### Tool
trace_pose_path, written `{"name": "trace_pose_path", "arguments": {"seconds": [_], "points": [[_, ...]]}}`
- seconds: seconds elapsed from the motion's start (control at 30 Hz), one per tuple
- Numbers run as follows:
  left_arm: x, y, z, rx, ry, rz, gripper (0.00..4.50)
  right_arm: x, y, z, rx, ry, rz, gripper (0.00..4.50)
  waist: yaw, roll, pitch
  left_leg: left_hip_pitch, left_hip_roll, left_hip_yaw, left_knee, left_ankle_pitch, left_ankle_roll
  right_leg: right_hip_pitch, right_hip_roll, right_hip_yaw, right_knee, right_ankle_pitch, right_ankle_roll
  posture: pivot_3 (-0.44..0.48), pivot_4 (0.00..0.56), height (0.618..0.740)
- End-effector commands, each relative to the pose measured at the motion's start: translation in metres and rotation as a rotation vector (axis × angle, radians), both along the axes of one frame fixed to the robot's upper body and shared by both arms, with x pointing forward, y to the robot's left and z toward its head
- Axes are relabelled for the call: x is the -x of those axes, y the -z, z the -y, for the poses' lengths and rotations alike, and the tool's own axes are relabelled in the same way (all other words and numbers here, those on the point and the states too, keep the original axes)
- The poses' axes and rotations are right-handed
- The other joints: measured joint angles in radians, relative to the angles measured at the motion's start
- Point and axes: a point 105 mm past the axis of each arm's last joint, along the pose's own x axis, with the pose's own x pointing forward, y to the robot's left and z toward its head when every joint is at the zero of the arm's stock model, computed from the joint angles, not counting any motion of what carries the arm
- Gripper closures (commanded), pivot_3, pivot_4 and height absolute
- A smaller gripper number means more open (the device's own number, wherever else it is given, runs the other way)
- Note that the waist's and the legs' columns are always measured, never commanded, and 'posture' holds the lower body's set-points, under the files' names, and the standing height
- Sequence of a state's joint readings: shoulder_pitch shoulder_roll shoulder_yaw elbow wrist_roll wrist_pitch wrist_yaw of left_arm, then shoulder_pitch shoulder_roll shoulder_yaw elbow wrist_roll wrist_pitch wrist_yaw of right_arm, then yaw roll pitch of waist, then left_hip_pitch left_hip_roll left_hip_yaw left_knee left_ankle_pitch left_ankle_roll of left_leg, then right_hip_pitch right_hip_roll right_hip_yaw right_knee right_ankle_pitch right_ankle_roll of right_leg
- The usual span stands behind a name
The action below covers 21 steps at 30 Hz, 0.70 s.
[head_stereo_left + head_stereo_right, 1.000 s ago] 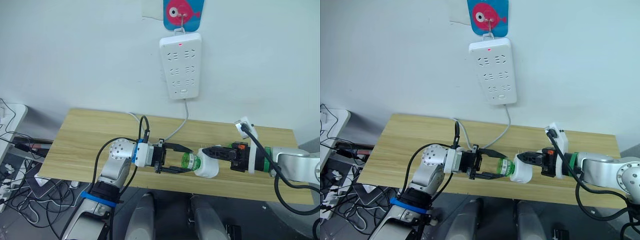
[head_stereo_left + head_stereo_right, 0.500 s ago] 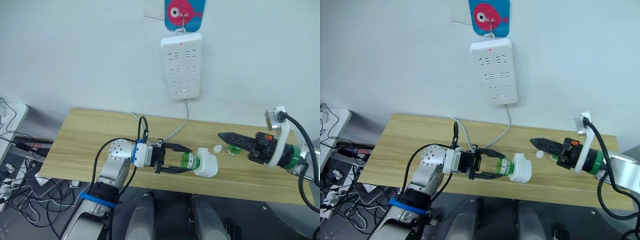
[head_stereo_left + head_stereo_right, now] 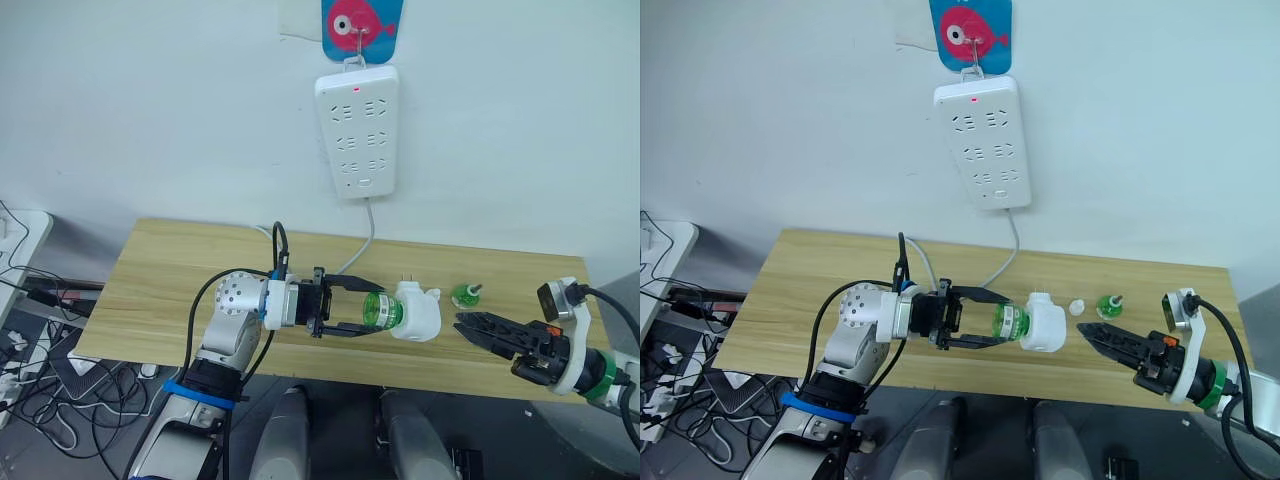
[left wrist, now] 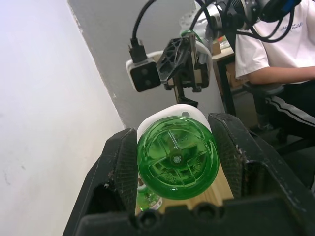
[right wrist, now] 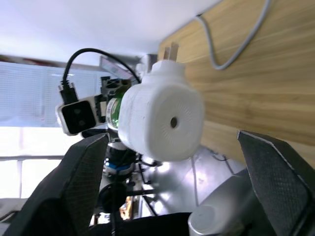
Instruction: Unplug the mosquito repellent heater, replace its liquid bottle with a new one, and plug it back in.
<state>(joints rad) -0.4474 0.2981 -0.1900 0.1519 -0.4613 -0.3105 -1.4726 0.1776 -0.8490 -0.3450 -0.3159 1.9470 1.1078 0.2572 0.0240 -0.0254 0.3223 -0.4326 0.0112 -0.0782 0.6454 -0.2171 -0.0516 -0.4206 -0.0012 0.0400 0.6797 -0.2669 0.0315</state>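
Note:
My left gripper is shut on a green liquid bottle, held lying sideways over the table's front part. The bottle's far end sits in the white mosquito repellent heater, whose plug prongs point up. In the left wrist view the bottle's round base sits between the two black fingers. My right gripper is open to the right of the heater, apart from it and pointing at it. The heater's vent face is ahead of its spread fingers. A second small green bottle stands on the table.
A white power strip hangs on the wall under a fish-shaped hook, its cable running down to the wooden table. A small white cap lies beside the standing bottle. A seated person shows in the left wrist view.
My right gripper drew back to the right and opened. The left gripper kept the bottle and heater, now raised slightly. The camera has shifted.

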Motion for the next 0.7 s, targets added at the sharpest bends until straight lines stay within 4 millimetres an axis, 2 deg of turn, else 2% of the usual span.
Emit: {"name": "trace_pose_path", "arguments": {"seconds": [0.03,0.3,0.7], "points": [[0.007,-0.014,0.004,0.05,0.031,0.054,2.34,0.007,-0.006,-0.011,-0.072,-0.083,0.01,0.04,0.001,0.0,0.0,0.0,0.0,0.0,0.0,0.0,0.0,0.0,0.0,0.0,0.0,0.0,0.0,0.149,0.319,0.74],[0.011,-0.017,0.006,0.063,0.05,0.06,2.34,0.003,-0.01,-0.032,-0.16,-0.129,0.041,0.04,0.002,0.0,0.0,0.0,0.0,0.0,0.0,0.0,0.0,0.0,0.0,0.0,0.0,0.0,0.0,0.156,0.32,0.74],[0.015,-0.021,0.007,0.081,0.064,0.06,2.34,-0.004,-0.003,-0.035,-0.183,-0.106,0.008,0.04,0.002,0.0,0.0,0.0,0.0,-0.001,0.0,0.0,0.0,0.0,0.0,-0.001,0.0,0.0,0.0,0.167,0.319,0.74]]}}
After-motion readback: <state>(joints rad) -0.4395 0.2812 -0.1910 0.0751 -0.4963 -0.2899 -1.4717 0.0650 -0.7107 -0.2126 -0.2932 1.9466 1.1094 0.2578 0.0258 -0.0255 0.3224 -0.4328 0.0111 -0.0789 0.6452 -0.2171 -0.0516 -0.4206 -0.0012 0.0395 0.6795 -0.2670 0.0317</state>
